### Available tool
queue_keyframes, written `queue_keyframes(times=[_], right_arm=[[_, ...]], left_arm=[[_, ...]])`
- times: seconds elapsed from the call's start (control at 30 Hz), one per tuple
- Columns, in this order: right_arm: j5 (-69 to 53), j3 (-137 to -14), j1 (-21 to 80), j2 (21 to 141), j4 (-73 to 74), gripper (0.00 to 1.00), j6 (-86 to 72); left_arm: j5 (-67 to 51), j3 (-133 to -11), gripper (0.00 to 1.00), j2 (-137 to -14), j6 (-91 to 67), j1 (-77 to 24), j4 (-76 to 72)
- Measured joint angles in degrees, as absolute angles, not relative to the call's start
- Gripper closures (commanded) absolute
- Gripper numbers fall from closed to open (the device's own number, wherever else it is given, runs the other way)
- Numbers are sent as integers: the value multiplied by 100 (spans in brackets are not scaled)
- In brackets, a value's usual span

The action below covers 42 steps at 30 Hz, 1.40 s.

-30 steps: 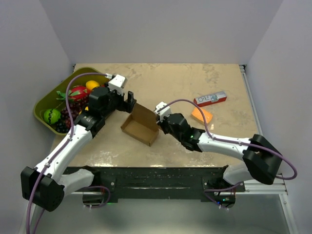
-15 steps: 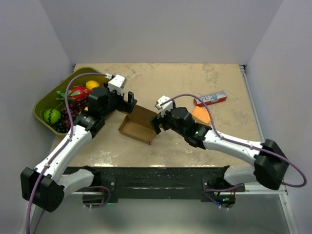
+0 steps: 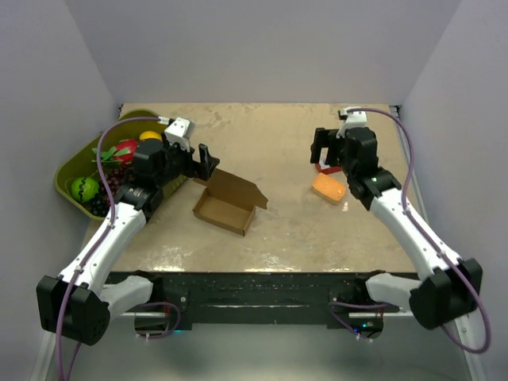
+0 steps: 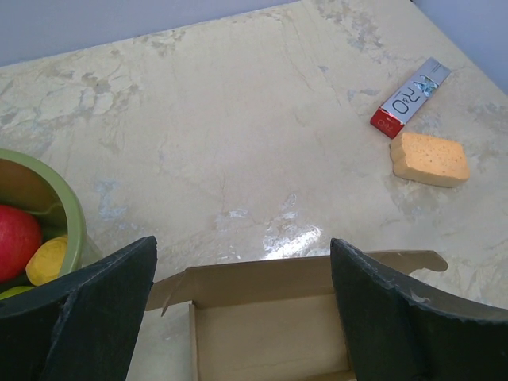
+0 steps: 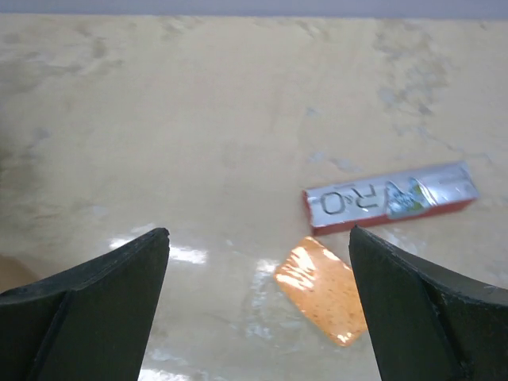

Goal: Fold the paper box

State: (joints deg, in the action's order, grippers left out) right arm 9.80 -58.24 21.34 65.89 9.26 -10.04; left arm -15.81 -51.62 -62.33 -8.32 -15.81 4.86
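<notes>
The paper box (image 3: pixel 225 208) is a shallow brown cardboard tray left of the table's middle, its lid flap (image 3: pixel 240 188) leaning back to the far right. In the left wrist view the box (image 4: pixel 270 321) lies just below my fingers, inside empty. My left gripper (image 3: pixel 205 161) hovers open at the box's far-left corner, touching nothing; seen from its wrist, the left gripper (image 4: pixel 242 246) has nothing between its fingers. My right gripper (image 3: pixel 321 151) is open and raised at the far right, well away from the box; from its own wrist the right gripper (image 5: pixel 259 232) holds nothing.
An orange block (image 3: pixel 329 188) lies under the right arm, with a red-and-white carton (image 5: pixel 389 198) just behind it. A green tray (image 3: pixel 67 171) of fruit sits at the left edge, close to the left arm.
My right gripper opened, let go of the box's right side and swung up to the far right. The left gripper stayed almost where it was. The lid flap now leans back unsupported.
</notes>
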Motion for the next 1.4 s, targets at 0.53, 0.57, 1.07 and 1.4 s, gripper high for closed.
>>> queue_keyframes(times=[0.53, 0.57, 1.07, 1.4], right_arm=[[1037, -6407, 1260, 9262, 2309, 1, -670], [961, -6407, 1245, 9354, 2307, 1, -622], [8, -6486, 1236, 10025, 2268, 3, -672], [-93, -5811, 2001, 9529, 2576, 5, -1273]], left_arm=[[-1682, -5162, 6, -6250, -849, -1579, 475], [-1684, -5162, 6, -6250, -849, -1579, 473], [-1723, -5162, 6, -6250, -849, -1579, 475], [-1721, -5162, 6, -6292, -849, -1577, 478]])
